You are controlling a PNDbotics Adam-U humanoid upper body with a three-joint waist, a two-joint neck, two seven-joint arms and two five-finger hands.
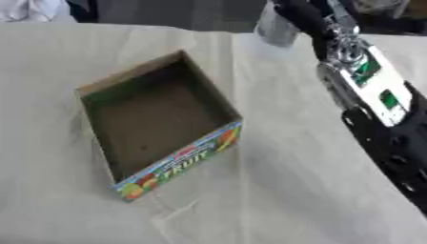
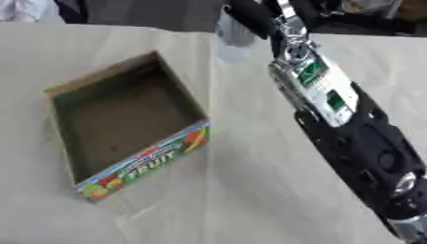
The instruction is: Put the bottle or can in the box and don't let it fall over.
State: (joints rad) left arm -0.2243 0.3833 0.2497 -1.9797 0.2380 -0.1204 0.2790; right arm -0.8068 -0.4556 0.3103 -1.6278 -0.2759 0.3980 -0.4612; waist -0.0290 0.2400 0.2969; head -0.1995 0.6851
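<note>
Left eye view: the box (image 1: 158, 124) stands open on the cloth-covered table (image 1: 283, 190), with nothing inside it and its "FRUIT" side toward the robot.
Bottle or can: a pale, translucent upright thing (image 1: 275, 26) is held in the air, well apart from the box.
Right hand: the right hand (image 1: 302, 16) is at the top of the view, holding this bottle or can.
Hand state: I cannot tell how far the fingers are closed, but they already hold it.
Reason, as I judge: the arm is raised because it is carrying the thing.
Left hand: not visible.
</note>
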